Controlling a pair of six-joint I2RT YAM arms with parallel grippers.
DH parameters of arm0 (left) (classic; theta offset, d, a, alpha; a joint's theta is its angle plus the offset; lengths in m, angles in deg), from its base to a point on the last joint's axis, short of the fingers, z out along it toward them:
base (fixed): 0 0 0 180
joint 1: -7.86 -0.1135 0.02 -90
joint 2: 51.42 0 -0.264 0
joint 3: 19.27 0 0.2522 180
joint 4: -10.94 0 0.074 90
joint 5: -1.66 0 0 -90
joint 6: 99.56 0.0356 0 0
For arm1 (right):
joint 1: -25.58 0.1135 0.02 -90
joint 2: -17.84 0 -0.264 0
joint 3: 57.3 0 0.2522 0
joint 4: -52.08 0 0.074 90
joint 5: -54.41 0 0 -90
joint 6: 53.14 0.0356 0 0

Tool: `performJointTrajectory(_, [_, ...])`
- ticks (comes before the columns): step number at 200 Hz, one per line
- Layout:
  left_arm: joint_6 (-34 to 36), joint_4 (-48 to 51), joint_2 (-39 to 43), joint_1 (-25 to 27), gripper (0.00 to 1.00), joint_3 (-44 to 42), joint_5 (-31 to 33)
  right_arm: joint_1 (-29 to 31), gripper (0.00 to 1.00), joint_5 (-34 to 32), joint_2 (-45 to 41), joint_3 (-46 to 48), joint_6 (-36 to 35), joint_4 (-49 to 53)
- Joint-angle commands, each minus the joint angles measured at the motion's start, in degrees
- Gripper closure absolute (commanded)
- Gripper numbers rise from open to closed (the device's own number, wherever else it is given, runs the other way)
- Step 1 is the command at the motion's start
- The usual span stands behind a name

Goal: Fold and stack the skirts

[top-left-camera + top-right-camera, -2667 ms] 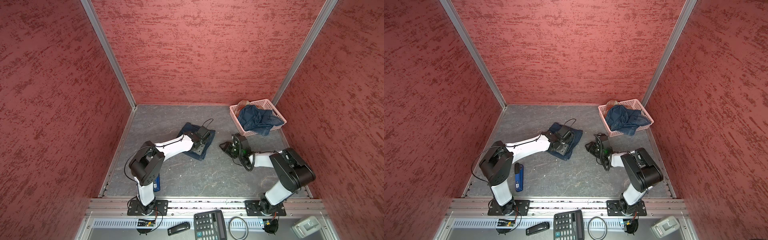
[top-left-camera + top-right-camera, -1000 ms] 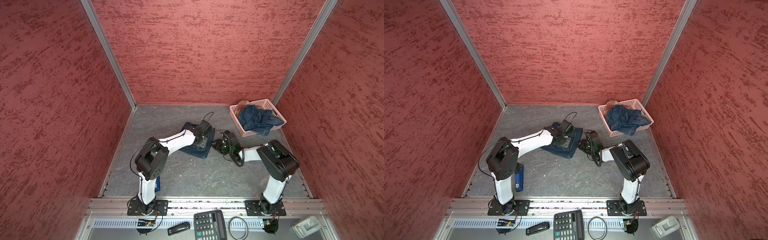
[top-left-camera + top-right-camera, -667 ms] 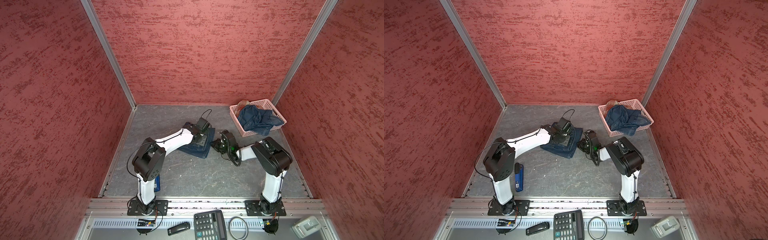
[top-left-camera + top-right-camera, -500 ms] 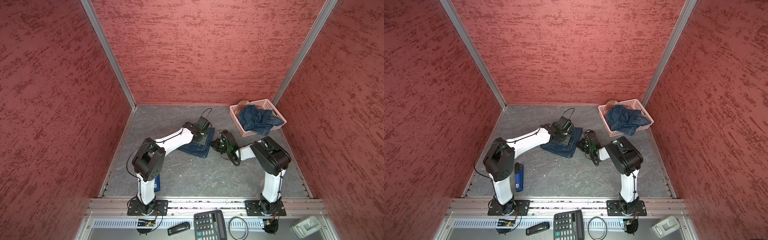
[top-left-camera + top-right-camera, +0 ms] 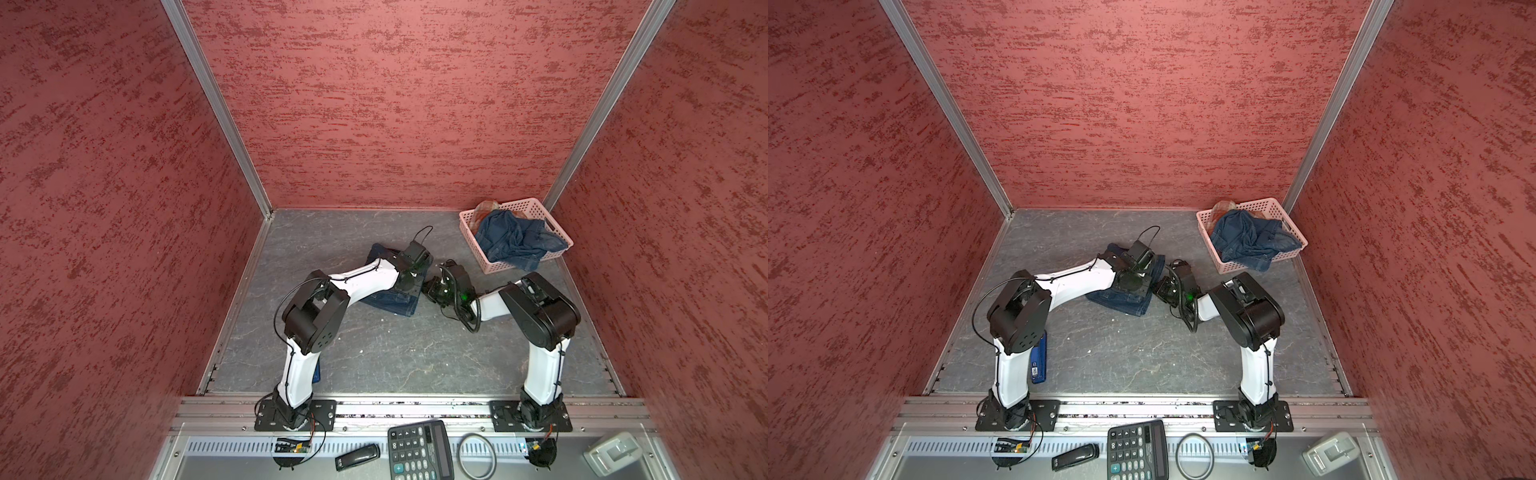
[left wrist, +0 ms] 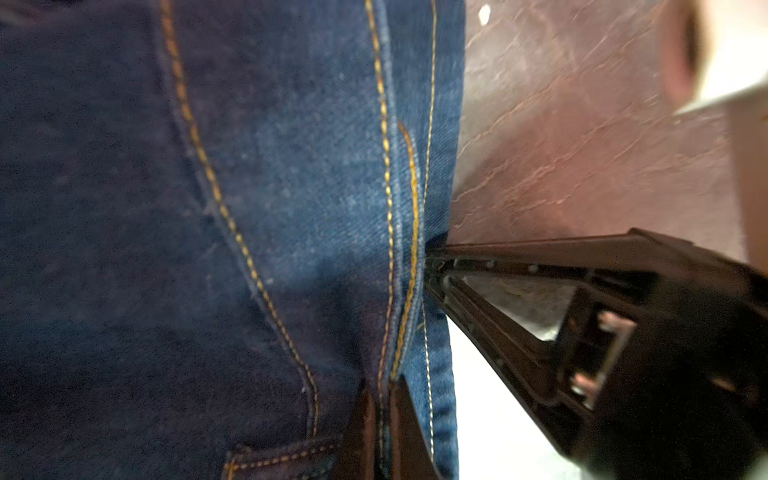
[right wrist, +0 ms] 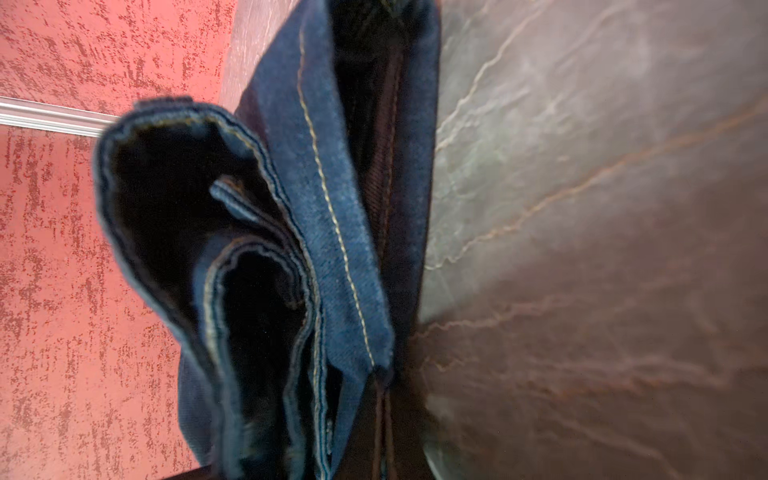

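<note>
While both arms are meeting near the middle of the table [image 5: 374, 365] in both top views, the folded denim skirt [image 5: 390, 301] is lying flat there, the left gripper [image 5: 409, 279] and right gripper [image 5: 428, 289] crowding its edge. The pink basket [image 5: 498, 266] in the far right corner is holding a second denim skirt [image 5: 511, 239] and a plaid skirt [image 5: 486, 208].

From the left wrist, the left gripper [image 6: 380, 424] is pinching the stitched hem between pressed-together jaws, and the right gripper [image 6: 434, 266] is biting the same hem just beside it.

From the right wrist, layered folds are bunching above the clamped jaws.

This is looking like the first skirt's final fold — the next move is calling for both grippers to let go.
</note>
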Motion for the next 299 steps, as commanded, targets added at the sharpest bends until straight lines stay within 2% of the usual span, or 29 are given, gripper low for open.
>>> performJointTrajectory(1, [-1.3,-2.0,-0.8,0.6,1.0,-1.0,-3.4,0.7,0.95,0.1,1.8,0.4,1.5,1.2])
performJointTrajectory(14, [-1.7,-2.6,-1.3,0.4,1.0,-1.4,-3.7,0.7,0.93,0.1,1.8,0.5,1.7,0.9])
performJointTrajectory(25, [-1.9,-2.8,-2.0,0.3,0.92,-1.3,-4.1,0.7,0.89,0.1,1.6,0.7,1.7,0.8])
performJointTrajectory(64, [-1.8,-2.4,-4.0,0.2,0.83,-1.5,-3.2,0.7,0.84,-0.3,0.3,1.7,1.6,0.8])
performJointTrajectory(113, [-1.5,-2.2,-4.4,-0.5,0.63,-2.0,-2.1,0.5,0.8,-0.8,-0.8,2.7,1.4,0.9])
performJointTrajectory(156, [-1.3,-4.2,0.4,-1.4,0.41,-3.4,-2.2,0.3,0.79,-1.6,-2.0,3.9,1.1,1.1])
performJointTrajectory(190, [-2.9,-6.4,5.9,-3.2,0.24,-4.1,-6.6,0.0,0.79,-1.9,-2.5,4.7,0.9,1.0])
performJointTrajectory(203, [-2.6,-7.5,8.7,-3.5,0.22,-4.8,-7.0,-0.1,0.79,-2.0,-2.7,4.8,0.8,1.1])
performJointTrajectory(230, [1.3,-6.0,11.5,-3.4,0.22,-4.1,-3.3,-0.3,0.78,-2.1,-3.0,5.3,0.7,0.8])
performJointTrajectory(256, [4.4,-4.1,11.4,-3.3,0.22,-3.5,-0.6,-0.4,0.78,-2.1,-3.3,5.8,0.8,0.4])
performJointTrajectory(299, [10.6,-1.5,6.9,-1.4,0.29,-3.0,7.5,-1.3,0.78,-2.0,-5.0,7.5,0.9,0.1])
